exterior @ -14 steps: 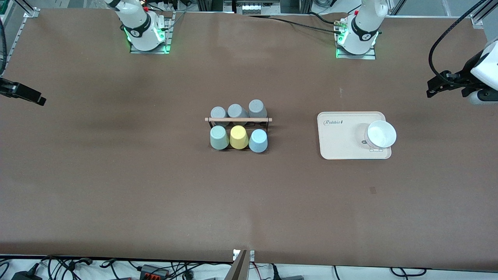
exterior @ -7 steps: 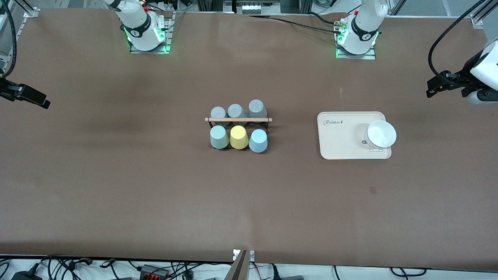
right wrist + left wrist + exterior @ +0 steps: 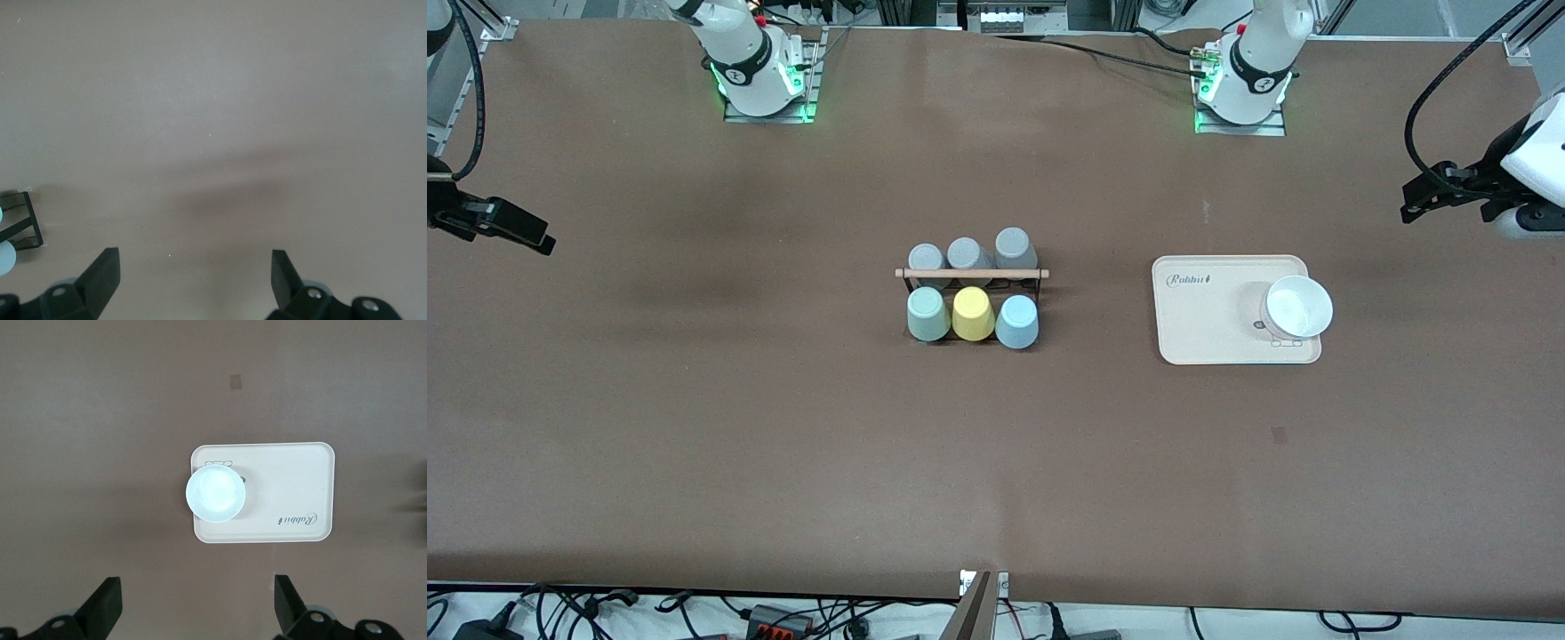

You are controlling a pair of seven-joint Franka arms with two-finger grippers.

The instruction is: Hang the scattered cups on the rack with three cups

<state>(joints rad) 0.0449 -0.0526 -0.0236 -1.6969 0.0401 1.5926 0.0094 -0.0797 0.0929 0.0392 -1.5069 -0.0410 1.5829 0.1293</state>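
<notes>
Mint-green cup [image 3: 927, 314], yellow cup [image 3: 973, 313] and light blue cup [image 3: 1016, 321] hang in the row of the rack [image 3: 972, 274] nearer the front camera; three grey cups [image 3: 967, 254] fill the farther row. Toward the left arm's end lies a beige tray [image 3: 1209, 333] bearing a white bowl [image 3: 1298, 306]. The left gripper [image 3: 197, 607] hovers with fingers spread over bare table beside the tray. The right gripper [image 3: 193, 280], fingers likewise apart, hangs over the table's right-arm end.

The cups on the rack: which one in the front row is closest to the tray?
The light blue cup. It sits at the row's end toward the beige tray, beside the yellow cup; the mint-green cup is at the opposite end.
</notes>
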